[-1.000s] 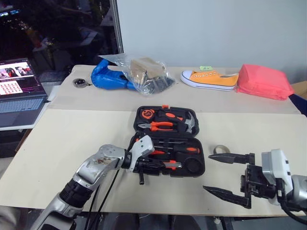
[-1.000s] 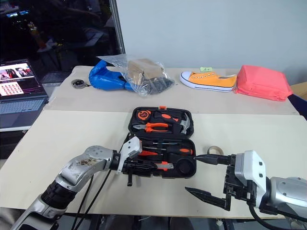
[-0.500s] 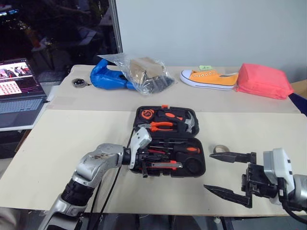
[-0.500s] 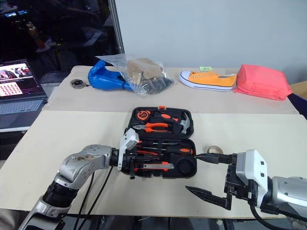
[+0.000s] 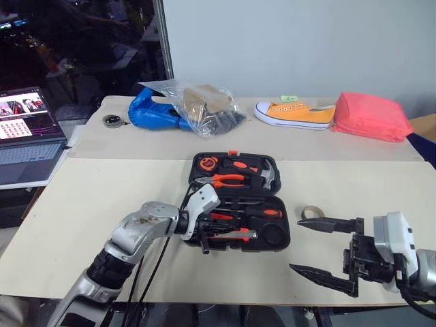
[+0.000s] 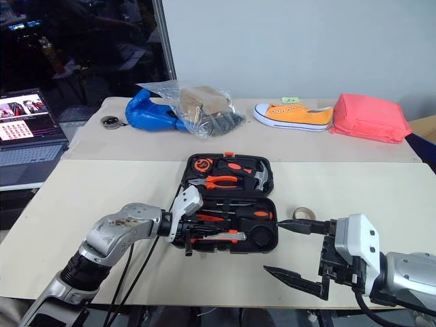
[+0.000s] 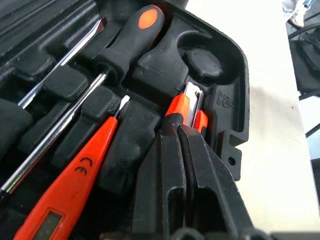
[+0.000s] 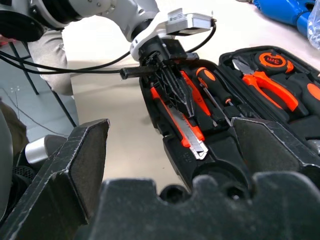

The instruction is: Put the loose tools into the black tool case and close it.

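Left wrist view shows the left gripper [image 7: 186,131] with its fingers pressed together, holding nothing, the tips touching the orange-and-black utility knife [image 7: 186,107] inside the open black plastic tool case [image 5: 238,201]. "CE" is printed on a flat orange tester screwdriver [image 7: 65,190] beside the knife. Right of the case, the right gripper [image 5: 327,248] is wide open and empty, near a tape roll [image 5: 313,212].

The tool case [image 5: 236,201] is matt black moulded plastic, the utility knife [image 8: 186,131] shows bare bright metal, and the table [image 5: 88,197] is smooth and matt.
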